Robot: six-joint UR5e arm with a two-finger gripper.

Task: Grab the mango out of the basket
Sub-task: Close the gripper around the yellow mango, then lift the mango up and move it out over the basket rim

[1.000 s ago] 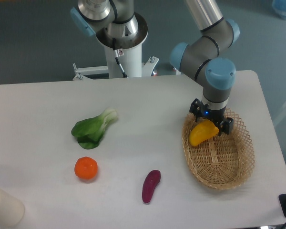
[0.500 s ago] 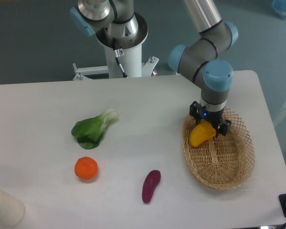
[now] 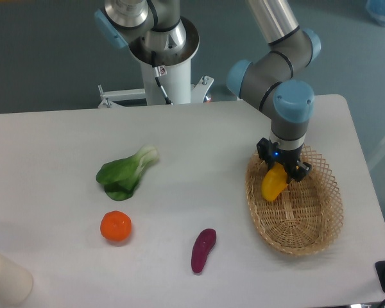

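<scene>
Fixed camera: gripper (image 3: 282,172) clenched on mango (image 3: 273,184), over far end of basket (image 3: 321,224). Mango tilted, hanging below jaws. Best to lift straight up, slowly, clear of wicker rim; grip near one end, slip risk.

Claw (image 3: 282,168) clamped on yellow mango (image 3: 273,183), over wicker basket (image 3: 308,239); orange (image 3: 115,226) well apart

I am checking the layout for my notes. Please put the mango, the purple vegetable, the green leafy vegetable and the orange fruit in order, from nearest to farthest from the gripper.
Measured from the gripper:
1. Mango: right at the fingers, over the basket.
2. Purple vegetable: on the table, left of the basket, toward the front.
3. Green leafy vegetable: farther left, mid-table.
4. Orange fruit: farthest, front left.
</scene>
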